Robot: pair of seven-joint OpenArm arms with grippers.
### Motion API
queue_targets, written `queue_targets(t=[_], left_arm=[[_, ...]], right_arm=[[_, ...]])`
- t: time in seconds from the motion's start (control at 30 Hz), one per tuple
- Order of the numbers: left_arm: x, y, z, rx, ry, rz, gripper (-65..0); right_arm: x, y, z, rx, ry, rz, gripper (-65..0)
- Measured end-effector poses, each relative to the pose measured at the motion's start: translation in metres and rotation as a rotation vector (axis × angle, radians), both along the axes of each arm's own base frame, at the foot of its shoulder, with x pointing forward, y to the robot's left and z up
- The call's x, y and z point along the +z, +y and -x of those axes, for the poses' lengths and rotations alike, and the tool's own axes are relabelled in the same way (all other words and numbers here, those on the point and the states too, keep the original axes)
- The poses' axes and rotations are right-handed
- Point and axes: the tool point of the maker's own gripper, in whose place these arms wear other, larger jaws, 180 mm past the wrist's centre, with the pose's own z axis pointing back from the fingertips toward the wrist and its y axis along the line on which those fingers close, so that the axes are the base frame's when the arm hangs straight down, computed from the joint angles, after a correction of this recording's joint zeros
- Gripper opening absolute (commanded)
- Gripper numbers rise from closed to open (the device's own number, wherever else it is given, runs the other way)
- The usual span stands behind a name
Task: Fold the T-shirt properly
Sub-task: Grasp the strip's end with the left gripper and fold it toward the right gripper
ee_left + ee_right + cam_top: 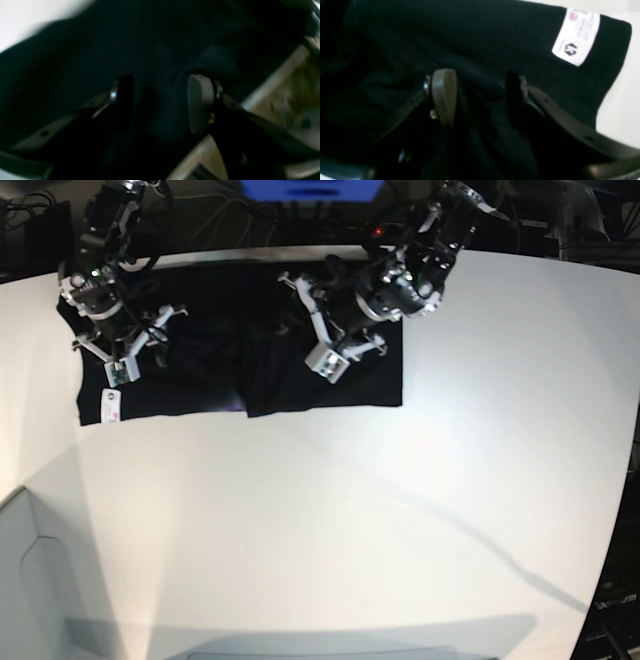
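The black T-shirt (pixel 210 350) lies spread along the back of the white table (pixel 350 510), with rumpled folds in its middle. Its white tag (pixel 110 402) shows at the near left corner, and the right wrist view also catches the tag (pixel 576 36). My right gripper (pixel 133 352) hovers over the shirt's left part; up close, the right gripper (pixel 480 100) has its jaws apart over a ridge of cloth. My left gripper (pixel 322 330) is over the shirt's right half. The left wrist view shows the left gripper (pixel 160 105) open just above dark cloth (pixel 155 50).
The table's back edge (pixel 272 77) runs close beside the left gripper, with blurred clutter beyond it. A blue object (pixel 310 188) and cables sit behind the table. Bare white tabletop (pixel 620 105) lies in front of the shirt's tagged corner.
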Motion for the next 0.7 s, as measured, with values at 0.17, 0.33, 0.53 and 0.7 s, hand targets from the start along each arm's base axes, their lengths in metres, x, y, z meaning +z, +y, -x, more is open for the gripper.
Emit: queue_targets(t=[0.17, 0.33, 0.53, 0.7], left_arm=[[0.005, -0.043, 0.033, -0.237, -0.026, 0.0, -31.6], [0.01, -0.045, 0.048, -0.298, -0.015, 0.015, -31.6], [0.027, 0.007, 0.015, -0.174, -0.02, 0.033, -31.6], [0.032, 0.077, -0.019, 0.034, 0.005, 0.029, -31.6]], right_arm=[[0.002, -0.003, -0.003, -0.006, -0.009, 0.004, -35.9], [0.011, -0.028, -0.008, -0.104, -0.042, 0.011, -35.9], [0.025, -0.06, -0.015, -0.225, -0.098, 0.017, -32.2], [0.031, -0.07, -0.019, -0.253, -0.118, 0.025, -25.2]])
